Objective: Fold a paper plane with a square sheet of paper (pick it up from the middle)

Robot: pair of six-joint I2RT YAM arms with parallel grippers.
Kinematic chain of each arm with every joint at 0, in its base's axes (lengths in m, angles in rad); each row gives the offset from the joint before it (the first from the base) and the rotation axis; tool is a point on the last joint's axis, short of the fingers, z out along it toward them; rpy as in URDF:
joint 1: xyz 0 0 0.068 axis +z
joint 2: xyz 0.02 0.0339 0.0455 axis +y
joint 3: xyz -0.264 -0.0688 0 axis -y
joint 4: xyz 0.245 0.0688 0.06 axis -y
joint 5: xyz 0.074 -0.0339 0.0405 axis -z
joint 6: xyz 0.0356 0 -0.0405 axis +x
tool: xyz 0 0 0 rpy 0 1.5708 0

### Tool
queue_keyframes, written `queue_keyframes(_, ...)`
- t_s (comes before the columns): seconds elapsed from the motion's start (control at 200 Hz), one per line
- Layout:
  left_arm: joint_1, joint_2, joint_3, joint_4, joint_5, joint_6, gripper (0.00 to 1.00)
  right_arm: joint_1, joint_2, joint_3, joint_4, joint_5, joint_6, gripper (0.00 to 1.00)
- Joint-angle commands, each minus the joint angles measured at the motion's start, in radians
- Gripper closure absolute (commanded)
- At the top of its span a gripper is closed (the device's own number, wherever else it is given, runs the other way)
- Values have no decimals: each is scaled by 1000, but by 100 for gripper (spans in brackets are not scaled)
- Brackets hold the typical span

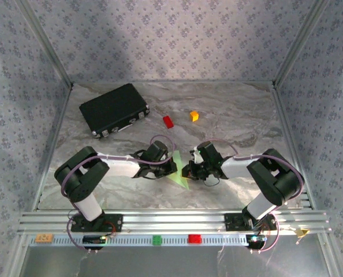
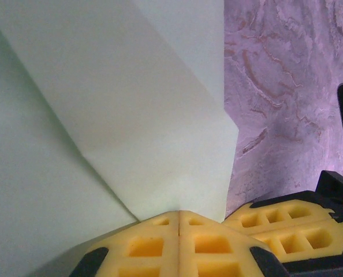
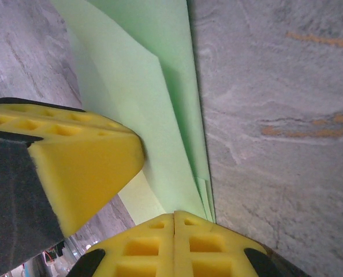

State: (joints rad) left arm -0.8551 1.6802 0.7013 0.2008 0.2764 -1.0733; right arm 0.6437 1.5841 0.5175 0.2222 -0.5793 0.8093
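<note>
Both pairs of jaws are closed together, tips pinching the plane (image 1: 180, 176). Uneven pressure could buckle, skew or tear it.

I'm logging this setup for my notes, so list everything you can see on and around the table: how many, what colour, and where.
case: one, black, back left of the table
red block: one, red, mid-table, right of the case
orange block: one, orange-yellow, just right of the red block
folded paper: one, pale green, centre, between the two arms' tips
green rail block: one, green, on the near rail
red rail block: one, red, on the near rail, right of the green one
tag: one, orange, left end of the near rail
table: one, grey marbled
left arm: one, black and white, jaws shut, against the paper
right arm: one, black and white, jaws shut, against the paper
</note>
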Motion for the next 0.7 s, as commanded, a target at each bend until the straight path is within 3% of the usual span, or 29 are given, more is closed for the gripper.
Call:
queue_keyframes(0.0,9,-5,45,-7,19,38,100,-3,18,-46,-137,63,-36,100)
queue_keyframes(0.205,14,53,48,53,73,24,100,-8,19,-57,-126,61,-36,100)
queue_keyframes(0.695,82,103,0,49,30,58,100,-13,17,-59,-151,74,-51,100)
